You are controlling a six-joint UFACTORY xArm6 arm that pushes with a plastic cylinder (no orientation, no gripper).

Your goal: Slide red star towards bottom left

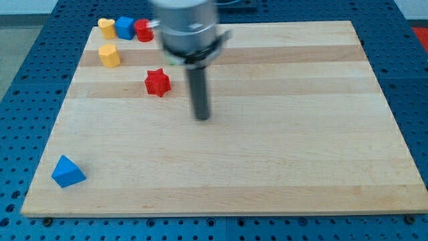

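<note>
My tip [202,117] is sitting bare — seemingly touching nothing — right of and slightly below the red star [158,82], needing its upper-right side.

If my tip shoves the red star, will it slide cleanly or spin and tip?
The red star looks low and flat-based, so it will likely slide, not tip. Its points could make it spin under an off-centre push. My tip sits off to its right and lower in the view, not touching.
</note>
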